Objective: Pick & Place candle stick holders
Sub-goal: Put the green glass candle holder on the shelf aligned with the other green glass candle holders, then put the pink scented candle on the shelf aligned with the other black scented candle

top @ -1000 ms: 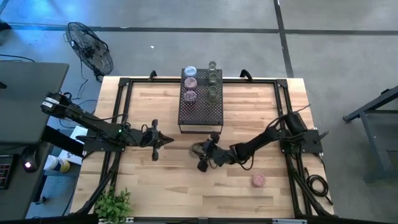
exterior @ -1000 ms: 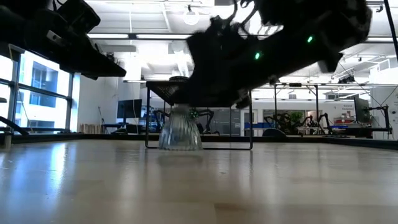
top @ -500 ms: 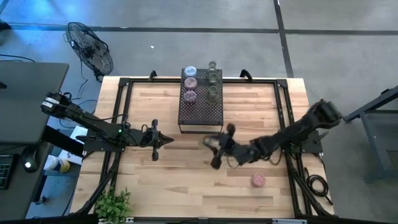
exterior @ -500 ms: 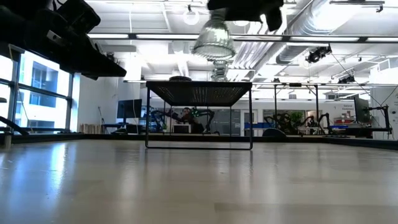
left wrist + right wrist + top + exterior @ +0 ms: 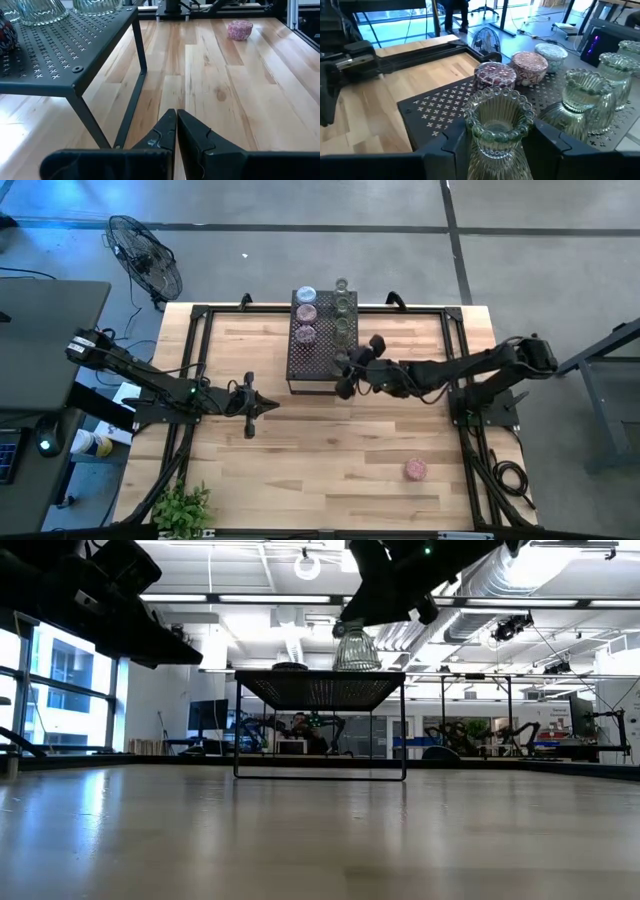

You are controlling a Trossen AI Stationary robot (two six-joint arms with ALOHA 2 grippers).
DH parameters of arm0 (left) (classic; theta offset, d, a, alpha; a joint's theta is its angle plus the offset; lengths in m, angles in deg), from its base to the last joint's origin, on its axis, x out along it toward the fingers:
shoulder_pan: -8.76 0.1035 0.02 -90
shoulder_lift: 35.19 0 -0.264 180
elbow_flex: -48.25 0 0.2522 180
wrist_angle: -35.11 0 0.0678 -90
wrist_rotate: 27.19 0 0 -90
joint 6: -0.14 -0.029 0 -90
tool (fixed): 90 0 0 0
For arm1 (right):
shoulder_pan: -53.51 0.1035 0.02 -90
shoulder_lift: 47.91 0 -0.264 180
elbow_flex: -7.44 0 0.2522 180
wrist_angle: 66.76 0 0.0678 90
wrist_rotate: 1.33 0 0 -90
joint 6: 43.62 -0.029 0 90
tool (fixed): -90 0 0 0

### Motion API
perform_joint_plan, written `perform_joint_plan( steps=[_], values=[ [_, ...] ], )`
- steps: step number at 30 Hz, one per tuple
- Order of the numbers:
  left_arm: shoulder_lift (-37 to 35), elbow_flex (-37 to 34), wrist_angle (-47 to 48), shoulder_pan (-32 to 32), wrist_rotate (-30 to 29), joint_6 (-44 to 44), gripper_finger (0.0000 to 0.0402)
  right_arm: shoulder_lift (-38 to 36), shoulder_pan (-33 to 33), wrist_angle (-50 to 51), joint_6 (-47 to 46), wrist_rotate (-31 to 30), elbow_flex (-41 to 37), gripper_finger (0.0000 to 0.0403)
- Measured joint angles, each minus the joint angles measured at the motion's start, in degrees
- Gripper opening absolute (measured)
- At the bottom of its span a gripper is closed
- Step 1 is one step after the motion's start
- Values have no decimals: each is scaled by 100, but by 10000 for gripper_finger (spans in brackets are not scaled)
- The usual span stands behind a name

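Note:
My right gripper [image 5: 344,371] is shut on a clear ribbed glass candle holder [image 5: 499,131] over the near right part of the black perforated stand [image 5: 322,356]. In the low view the holder [image 5: 356,648] is right at the stand's top [image 5: 300,677]; whether it rests there I cannot tell. Several other holders stand on the stand's far part: purple [image 5: 495,75], pink [image 5: 530,62], pale blue [image 5: 550,50] and clear ones [image 5: 582,95]. A pink holder [image 5: 415,470] stands on the table at the near right. My left gripper [image 5: 268,407] is shut and empty, left of the stand. My right gripper pinches the clear holder between its two fingers, one on each side of its ribbed wall [image 5: 479,150], below the rim. The fingers come roughly level from the table's right side. The holder stands upright in the hold, over the stand's top.
The pink holder also shows in the left wrist view [image 5: 240,29]. The stand's legs [image 5: 132,90] rise just in front of my left gripper. A potted plant [image 5: 183,508] sits at the near left corner. Bare wood [image 5: 300,470] lies near the table's front edge.
My right gripper has lifted the clear holder off the table, carried it toward the far edge over the stand, then lowered it to the stand's top. The holder has stayed upright. My left gripper has kept still.

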Motion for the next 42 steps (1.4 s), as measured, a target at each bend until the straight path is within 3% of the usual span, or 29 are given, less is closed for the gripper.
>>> perform_joint_plan(
  steps=[18, 34, 42],
  values=[
    [0, 0, 54, 0, 0, -2, 11, 15, -342, 405, -472, 179, 4, 148],
    [2, 7, -25, 0, 111, 640, 11, -61, -340, 593, -490, -25, 7, 251],
    [0, 9, -2, 2, 48, 599, 11, -494, -270, 471, -244, -357, 9, 269]
  ],
)
